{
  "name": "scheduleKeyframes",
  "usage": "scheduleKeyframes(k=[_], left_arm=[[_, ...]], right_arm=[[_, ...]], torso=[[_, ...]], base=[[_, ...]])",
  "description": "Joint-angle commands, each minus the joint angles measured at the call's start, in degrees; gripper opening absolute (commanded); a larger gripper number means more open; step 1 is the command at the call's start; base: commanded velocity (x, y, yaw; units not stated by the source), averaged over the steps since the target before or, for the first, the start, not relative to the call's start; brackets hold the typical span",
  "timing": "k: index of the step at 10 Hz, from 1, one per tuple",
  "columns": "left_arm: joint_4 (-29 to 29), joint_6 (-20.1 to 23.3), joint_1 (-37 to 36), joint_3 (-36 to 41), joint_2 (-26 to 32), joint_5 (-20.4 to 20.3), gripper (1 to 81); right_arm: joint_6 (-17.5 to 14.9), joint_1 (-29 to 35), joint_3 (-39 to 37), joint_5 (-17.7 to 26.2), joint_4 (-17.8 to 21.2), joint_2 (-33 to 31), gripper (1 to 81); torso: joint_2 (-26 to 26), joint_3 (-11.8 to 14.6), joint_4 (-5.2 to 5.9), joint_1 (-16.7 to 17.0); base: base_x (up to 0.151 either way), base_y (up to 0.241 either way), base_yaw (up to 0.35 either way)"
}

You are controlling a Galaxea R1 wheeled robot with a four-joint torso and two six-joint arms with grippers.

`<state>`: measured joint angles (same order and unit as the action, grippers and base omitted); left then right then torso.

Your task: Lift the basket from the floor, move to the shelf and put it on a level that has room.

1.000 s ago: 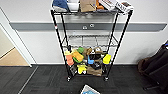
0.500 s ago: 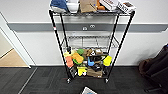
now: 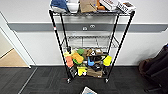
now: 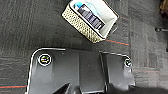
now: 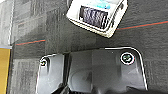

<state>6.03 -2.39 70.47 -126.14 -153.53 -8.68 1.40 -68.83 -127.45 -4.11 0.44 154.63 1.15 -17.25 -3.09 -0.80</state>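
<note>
A: Start with the biggest thing. What stands ahead?

B: The shelf [image 3: 90,42], a tall black rack on small wheels against a pale wall. Its top tier is crowded with boxes and a white bowl [image 3: 73,6], the bottom tier is packed with coloured clutter [image 3: 86,62], and the level [image 3: 87,42] between them, the silvery wire grid, lies bare.

A: And under it?

B: The floor [image 3: 45,80], dark carpet tiles. A thin red line [image 4: 117,42] runs across them, passing right by the basket.

A: Where is the basket, then, measured from the arms?

B: The basket [image 4: 91,20] sits on the carpet, apart from both arms. In the left wrist view it lies beyond the wrist's dark plate with a strip of carpet between. In the right wrist view the basket [image 5: 98,16] again lies a little past the plate, not touching it. In the head view only its corner [image 3: 88,90] peeps in, in front of the rack's wheels.

A: Anything inside it?

B: A dark striped item [image 4: 91,17] and something pale blue [image 4: 78,5] beside it, against the pale lining.

A: What are the grippers doing?

B: I cannot tell whether either one is spread or closed. Neither has hold of the basket, though.
</note>
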Motion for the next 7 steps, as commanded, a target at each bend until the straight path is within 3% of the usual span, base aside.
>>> scheduleKeyframes(k=[1,2,5,7], left_arm=[[3.2,-2.1,-2.8,0.7,1.7,8.0,81.1],[3.5,-2.2,-2.8,1.1,2.7,7.8,81.1],[5.3,-2.9,-4.0,3.6,4.6,8.0,81.1],[5.8,-3.0,-5.3,3.1,4.5,8.4,81.1]], right_arm=[[0.2,1.9,0.3,2.7,0.4,-0.5,81.1],[0.2,1.7,-0.4,2.7,0.6,-0.3,81.1],[0.2,0.4,-0.9,2.7,0.5,0.4,81.1],[0.2,0.4,-1.1,2.7,0.4,0.7,81.1]], torso=[[0.0,0.0,0.00,0.0],[5.7,0.0,0.00,-3.7],[6.8,0.0,0.00,-4.3],[10.6,0.0,0.00,-6.7]], base=[[0.000,0.000,0.000],[0.000,0.000,0.000],[0.000,0.000,0.000],[0.000,0.000,0.000]])
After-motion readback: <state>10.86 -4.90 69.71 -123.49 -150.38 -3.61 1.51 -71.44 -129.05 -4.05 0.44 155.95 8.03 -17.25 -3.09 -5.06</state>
